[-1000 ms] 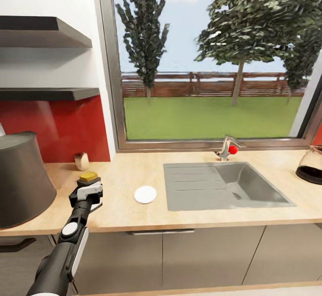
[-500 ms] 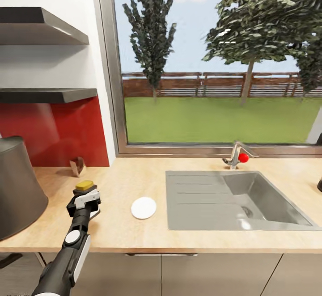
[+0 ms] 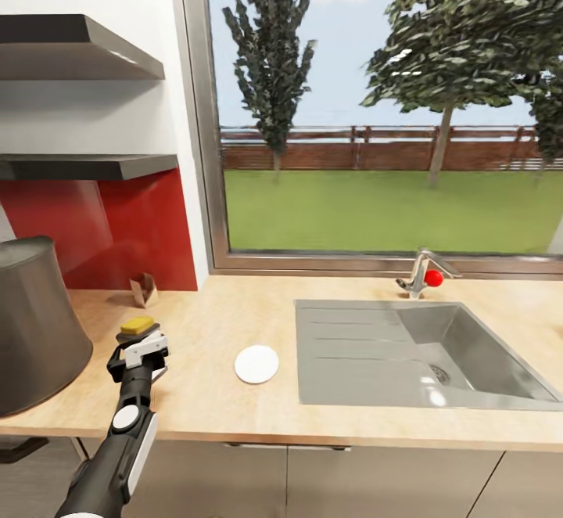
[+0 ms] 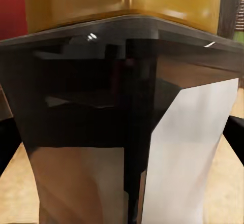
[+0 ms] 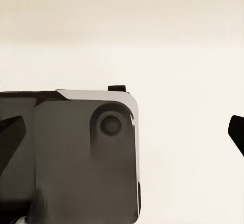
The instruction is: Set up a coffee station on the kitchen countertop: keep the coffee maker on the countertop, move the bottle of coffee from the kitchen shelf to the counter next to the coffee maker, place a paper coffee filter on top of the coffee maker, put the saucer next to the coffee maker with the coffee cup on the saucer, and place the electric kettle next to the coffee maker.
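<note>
My left gripper (image 3: 139,343) is shut on the bottle of coffee (image 3: 138,325), which has a yellow lid, and holds it upright just above the wooden countertop (image 3: 203,401) at the left. Up close, the bottle (image 4: 122,107) has dark glass, a white label and a yellow cap. A flat white disc (image 3: 256,364) lies on the counter to the bottle's right. A small brown paper-like piece (image 3: 144,289) stands against the red backsplash. A large dark grey cone-shaped vessel (image 3: 35,322) stands at the far left. My right gripper (image 5: 122,132) is open, above a pale surface and a grey box.
A steel sink (image 3: 414,350) with a red-knobbed tap (image 3: 426,275) takes up the counter's right half, under a wide window. Two dark wall shelves (image 3: 86,164) hang at the upper left. Bare counter lies between the bottle, the disc and the sink.
The camera has moved, and a glass carafe at the right edge has left the picture. My left gripper keeps the bottle and has drifted a little left, away from the white disc.
</note>
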Motion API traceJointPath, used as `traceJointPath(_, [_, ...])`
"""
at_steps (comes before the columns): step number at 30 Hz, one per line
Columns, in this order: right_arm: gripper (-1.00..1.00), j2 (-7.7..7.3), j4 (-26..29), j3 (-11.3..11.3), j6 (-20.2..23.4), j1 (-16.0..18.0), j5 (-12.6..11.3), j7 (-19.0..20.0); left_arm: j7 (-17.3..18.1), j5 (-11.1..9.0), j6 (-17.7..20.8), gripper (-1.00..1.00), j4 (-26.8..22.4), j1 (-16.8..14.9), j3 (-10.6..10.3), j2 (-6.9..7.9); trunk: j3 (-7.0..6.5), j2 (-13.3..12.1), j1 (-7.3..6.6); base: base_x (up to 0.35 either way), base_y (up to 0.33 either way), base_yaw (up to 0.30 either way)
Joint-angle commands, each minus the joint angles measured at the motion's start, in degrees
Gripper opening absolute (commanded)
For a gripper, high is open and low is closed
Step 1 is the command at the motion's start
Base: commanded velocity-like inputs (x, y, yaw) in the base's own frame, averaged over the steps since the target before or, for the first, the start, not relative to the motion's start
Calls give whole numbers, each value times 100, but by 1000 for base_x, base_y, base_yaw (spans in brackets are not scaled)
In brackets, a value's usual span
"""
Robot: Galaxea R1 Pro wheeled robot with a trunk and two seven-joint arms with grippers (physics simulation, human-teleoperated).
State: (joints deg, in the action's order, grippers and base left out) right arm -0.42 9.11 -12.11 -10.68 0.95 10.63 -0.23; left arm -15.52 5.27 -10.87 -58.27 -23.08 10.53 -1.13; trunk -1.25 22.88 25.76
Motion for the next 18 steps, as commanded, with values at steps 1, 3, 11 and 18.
traceJointPath(1, [100, 0, -6, -45, -22, 2, 59, -3, -22, 61, -12, -100, 7, -4, 11, -4, 2, 3, 2, 0, 0, 239])
traceJointPath(3, [100, 1, -6, -45, -22, 2, 60, -1, -28, 66, -12, -100, 8, -4, 11, -3, 2, 3, 2, 0, 0, 252])
traceJointPath(11, [100, 0, -6, -45, -22, 2, 57, -1, -108, 64, -20, -100, 342, -20, -3, 9, 2, 3, 2, 0, 0, 179])
traceJointPath(18, [100, 0, -6, -41, -25, 2, 60, -3, -110, 99, -43, -100, 1009, -514, -21, 30, 2, 3, 2, 0, 0, 16])
